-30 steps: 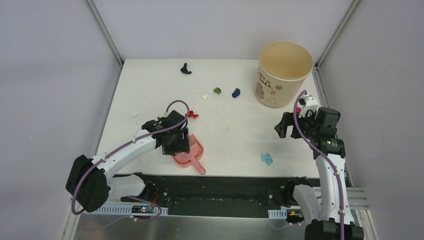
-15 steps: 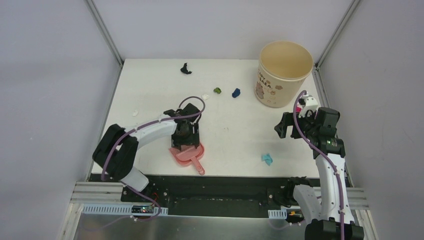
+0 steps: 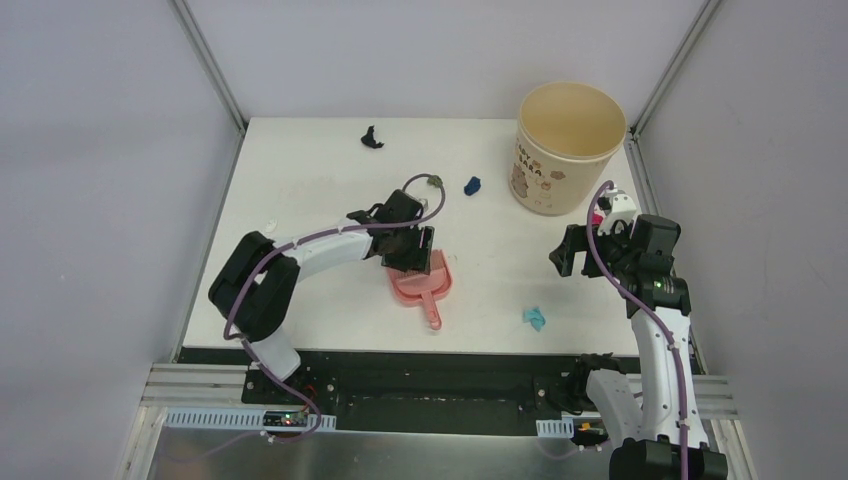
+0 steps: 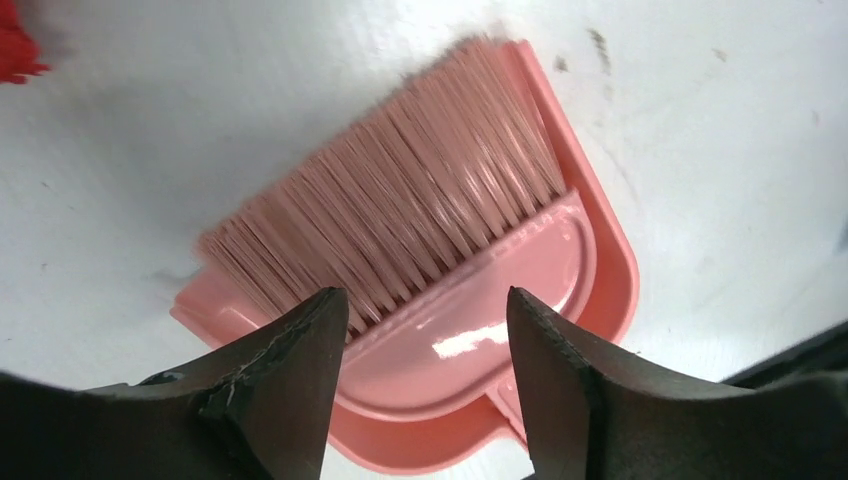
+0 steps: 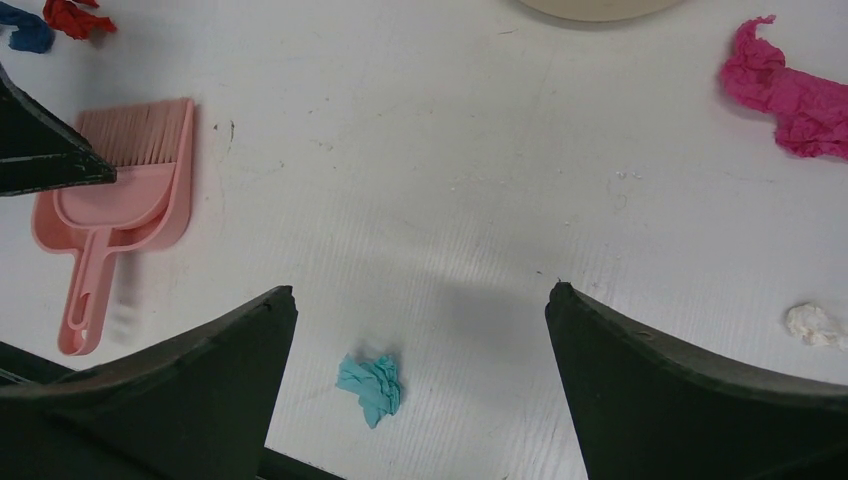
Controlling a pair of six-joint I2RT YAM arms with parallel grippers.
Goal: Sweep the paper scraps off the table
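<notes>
On the table (image 4: 700, 100), both wrist views show brush (image 4: 400, 200) bristles

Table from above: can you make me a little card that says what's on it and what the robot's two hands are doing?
Sweeping tools: pink brush lying in pink dustpan
Left gripper: open, over the brush
Right gripper: open, empty, looking down at teal scrap
Loose paper: black scrap, dark blue scrap, red scrap
Bucket: far right corner of the table
</notes>
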